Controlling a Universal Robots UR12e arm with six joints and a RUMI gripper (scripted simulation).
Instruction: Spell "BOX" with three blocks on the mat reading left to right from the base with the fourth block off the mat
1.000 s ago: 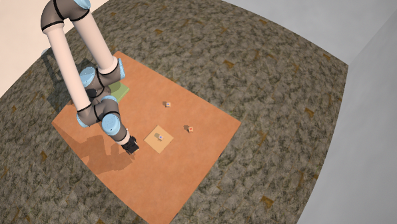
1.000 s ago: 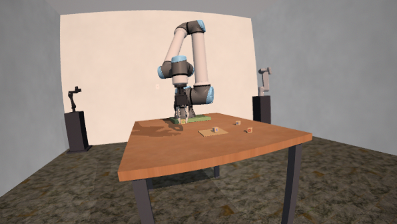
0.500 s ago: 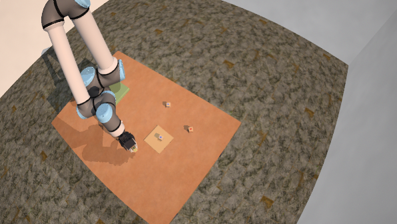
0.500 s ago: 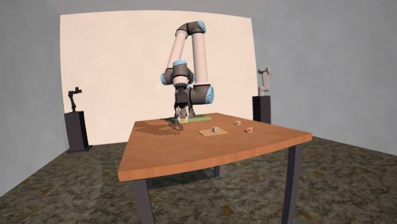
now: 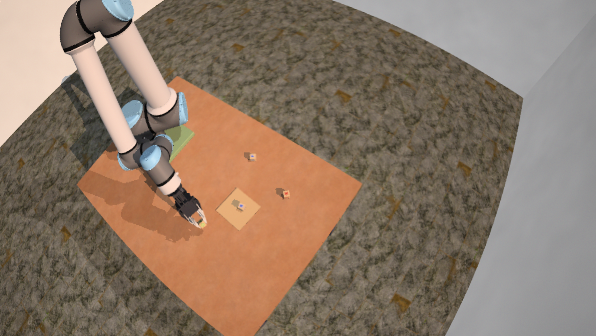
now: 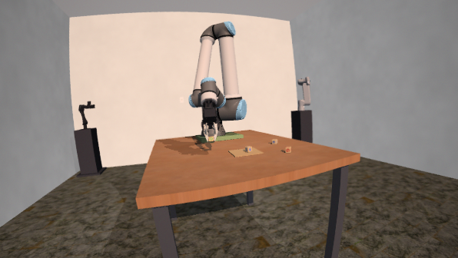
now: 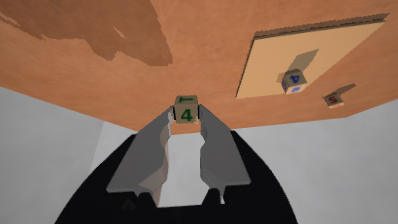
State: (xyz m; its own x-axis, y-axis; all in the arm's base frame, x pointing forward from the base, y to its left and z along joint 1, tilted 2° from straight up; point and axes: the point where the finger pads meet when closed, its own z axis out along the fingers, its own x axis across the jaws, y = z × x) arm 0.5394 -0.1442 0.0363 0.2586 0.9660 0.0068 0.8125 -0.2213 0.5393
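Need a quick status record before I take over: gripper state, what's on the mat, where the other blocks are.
gripper: jaws of the gripper shut on the green-lettered block, a 4 on the face toward the wrist camera
held block position: above the table, beside the mat
mat: one blue-lettered block on it
off the mat: red-lettered block; another blue-marked block, letter unreadable
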